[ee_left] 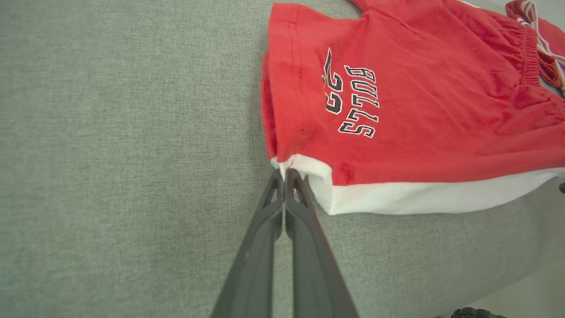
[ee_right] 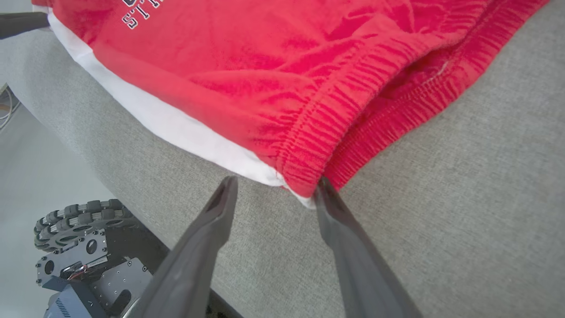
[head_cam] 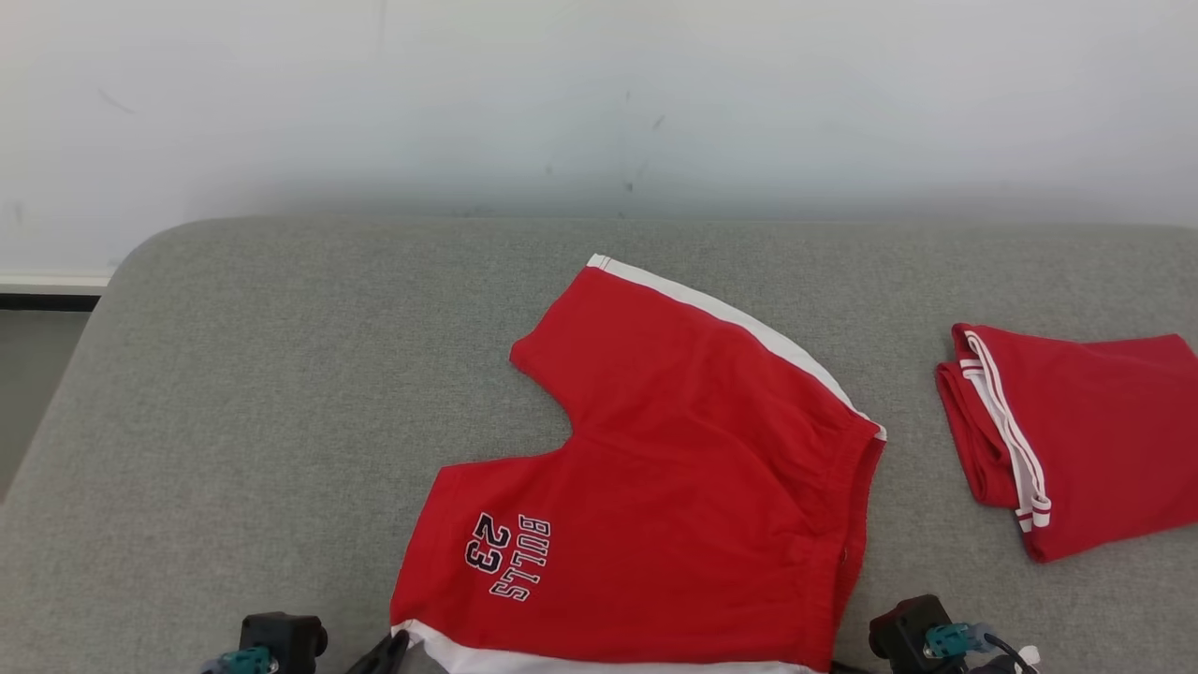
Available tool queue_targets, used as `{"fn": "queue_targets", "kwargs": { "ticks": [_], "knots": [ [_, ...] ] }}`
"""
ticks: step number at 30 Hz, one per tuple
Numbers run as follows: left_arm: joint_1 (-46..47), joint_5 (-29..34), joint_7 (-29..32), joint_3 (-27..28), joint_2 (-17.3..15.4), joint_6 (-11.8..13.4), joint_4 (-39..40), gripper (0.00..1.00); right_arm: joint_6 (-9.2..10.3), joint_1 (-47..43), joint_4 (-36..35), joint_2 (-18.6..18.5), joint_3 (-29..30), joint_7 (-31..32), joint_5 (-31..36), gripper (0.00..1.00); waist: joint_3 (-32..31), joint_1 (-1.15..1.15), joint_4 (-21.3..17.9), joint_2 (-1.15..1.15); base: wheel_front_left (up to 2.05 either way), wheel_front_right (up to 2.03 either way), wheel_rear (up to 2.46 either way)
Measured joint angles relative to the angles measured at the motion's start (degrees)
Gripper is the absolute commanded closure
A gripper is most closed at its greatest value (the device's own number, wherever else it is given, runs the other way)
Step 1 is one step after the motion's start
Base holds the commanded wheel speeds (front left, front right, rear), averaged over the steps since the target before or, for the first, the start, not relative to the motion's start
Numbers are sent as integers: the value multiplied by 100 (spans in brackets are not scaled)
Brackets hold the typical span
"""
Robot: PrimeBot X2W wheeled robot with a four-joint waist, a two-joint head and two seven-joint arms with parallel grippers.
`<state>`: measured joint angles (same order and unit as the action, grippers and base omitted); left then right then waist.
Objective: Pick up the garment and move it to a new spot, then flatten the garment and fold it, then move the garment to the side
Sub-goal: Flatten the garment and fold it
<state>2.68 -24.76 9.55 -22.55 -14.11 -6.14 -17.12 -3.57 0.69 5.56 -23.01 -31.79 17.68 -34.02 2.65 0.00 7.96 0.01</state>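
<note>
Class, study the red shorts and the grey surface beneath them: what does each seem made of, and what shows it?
The red shorts: likely soft knit jersey, matte; fuzzy nap, gathered elastic waistband. The grey surface: apparently woven upholstery fabric over padding, matte; visible heathered weave, rounded edge.

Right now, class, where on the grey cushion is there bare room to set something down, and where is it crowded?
Widest bare patch: the grey cushion left of the red shorts, to its rounded edge. A bare strip runs between the shorts and the wall. A narrower gap separates shorts from the folded red garment. Crowded: near edge and right side.
</note>
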Motion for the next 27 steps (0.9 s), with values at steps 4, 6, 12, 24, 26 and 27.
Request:
{"fn": "queue_targets", "kwargs": {
  "ticks": [4, 6, 12, 24, 26, 27],
  "knots": [
    [-7, -19, -14, 44, -24, 0, -19, 100, -32, 17, 49, 59, 60, -124, -34, 100, -9, 0, 15, 0, 0, 0, 0],
    [-8, -51, -43, 103, -54, 1, -23, 100, -56, 13, 53, 59, 160, -215, -152, 100, -14, 0, 8, 0, 0, 0, 0],
    [-25, -66, -158, 352, -279, 60, 59, 100, -188, -39, -174, -56, 426, -408, -592, 100, -20, 0, -109, 0, 0, 0, 0],
    [101, -56, -141, 401, -505, 67, 560, 100, -299, -31, -679, -152, 579, -545, -1102, 100, 47, 0, -396, 0, 0, 0, 0],
    [283, -58, -82, 399, -550, 42, 621, 100, -299, 36, -737, -151, 608, -557, -1147, 100, 98, 0, -423, 0, 0, 0, 0],
    [410, -58, -38, 396, -594, 5, 647, 100, -299, 110, -746, -151, 617, -557, -1148, 100, 128, 0, -436, 0, 0, 0, 0]
  ]
}}
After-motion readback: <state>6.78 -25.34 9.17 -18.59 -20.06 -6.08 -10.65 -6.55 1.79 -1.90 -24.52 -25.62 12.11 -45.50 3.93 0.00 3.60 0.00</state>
